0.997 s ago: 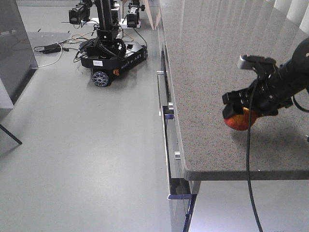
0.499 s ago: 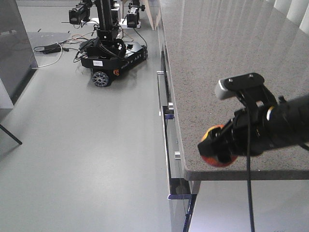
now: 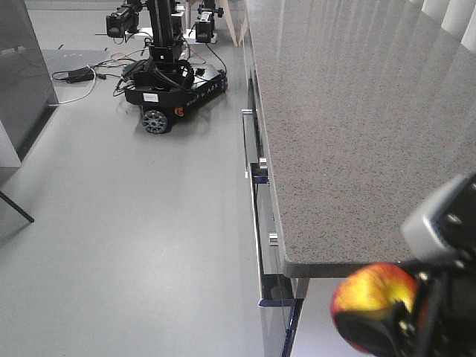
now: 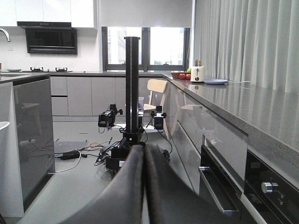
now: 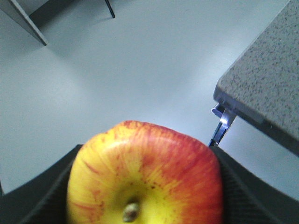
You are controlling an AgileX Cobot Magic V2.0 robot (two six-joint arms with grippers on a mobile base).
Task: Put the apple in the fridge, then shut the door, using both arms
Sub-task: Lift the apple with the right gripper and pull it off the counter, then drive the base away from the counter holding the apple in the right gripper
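Pinching apple point(image 5: 145, 172), stem end toward wrist camera, right gripper point(image 5: 145, 186) hangs just past countertop point(image 5: 266, 84) corner, grey floor point(image 5: 140, 70) beneath it. Left gripper point(image 4: 144, 186) pressed together, wheeled robot point(image 4: 131, 149) on floor ahead of it, cabinet fronts point(image 4: 219, 144) to its right.

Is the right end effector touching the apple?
Touching. In the right wrist view the black fingers of the right end effector press flush against both sides of the apple, with no gap.
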